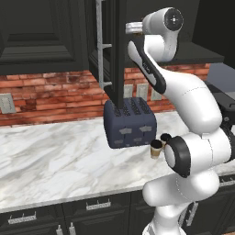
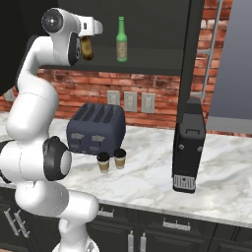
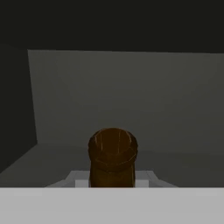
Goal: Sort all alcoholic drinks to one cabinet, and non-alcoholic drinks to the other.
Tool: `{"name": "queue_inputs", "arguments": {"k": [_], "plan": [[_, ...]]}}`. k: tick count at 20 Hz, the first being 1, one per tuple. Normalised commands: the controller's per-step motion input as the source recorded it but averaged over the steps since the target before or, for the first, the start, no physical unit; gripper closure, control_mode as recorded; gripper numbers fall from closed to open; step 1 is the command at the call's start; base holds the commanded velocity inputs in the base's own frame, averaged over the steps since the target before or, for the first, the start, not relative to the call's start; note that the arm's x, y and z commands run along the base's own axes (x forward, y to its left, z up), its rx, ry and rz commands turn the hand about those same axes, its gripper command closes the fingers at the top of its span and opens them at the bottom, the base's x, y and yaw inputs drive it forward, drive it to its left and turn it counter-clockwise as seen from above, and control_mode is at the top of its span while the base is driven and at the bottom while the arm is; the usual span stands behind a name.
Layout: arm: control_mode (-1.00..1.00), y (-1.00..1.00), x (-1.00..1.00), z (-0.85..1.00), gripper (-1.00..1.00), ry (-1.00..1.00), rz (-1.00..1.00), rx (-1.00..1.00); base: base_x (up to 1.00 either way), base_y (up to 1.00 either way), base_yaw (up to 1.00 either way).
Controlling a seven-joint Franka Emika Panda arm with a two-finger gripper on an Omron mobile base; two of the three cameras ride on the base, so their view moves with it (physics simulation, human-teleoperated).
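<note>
My gripper (image 2: pixel 88 48) is raised into the open upper cabinet and is shut on the amber-brown bottle (image 2: pixel 87 44), one of the alcoholic drinks. In the hand view the amber-brown bottle's (image 3: pixel 113 155) round end sits between my fingers, facing the cabinet's dark back wall. The green bottle (image 2: pixel 121 40), the other alcoholic drink, stands upright on the cabinet shelf (image 2: pixel 147 63), to the right of my hand. The non-alcoholic drinks, two tan paper cups with dark lids (image 2: pixel 103 162) (image 2: pixel 120 158), stand side by side on the marble counter (image 2: pixel 147 177) in front of the toaster; in the left base view the cups (image 1: pixel 156 148) (image 1: pixel 165 137) sit beside my arm.
A dark blue toaster (image 2: pixel 96 129) stands on the counter below the cabinet. A black coffee machine (image 2: pixel 189 147) is to the right. The cabinet door (image 1: pixel 106 50) hangs open above the toaster (image 1: pixel 130 123). A brick wall with outlets (image 2: pixel 130 101) runs behind.
</note>
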Motion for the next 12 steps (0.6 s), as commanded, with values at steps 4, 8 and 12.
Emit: {"name": "queue_inputs", "arguments": {"k": [4,8,12], "plan": [[-1.0,0.04,0.23,-0.24,1.0,0.03,0.0,-0.02,0.0,0.0,0.0],[-1.0,0.0,0.14,-0.34,1.0,0.0,0.0,-0.01,0.0,0.0,0.0],[-1.0,0.0,0.15,-0.35,1.0,0.0,0.0,-0.01,0.0,0.0,0.0]]}}
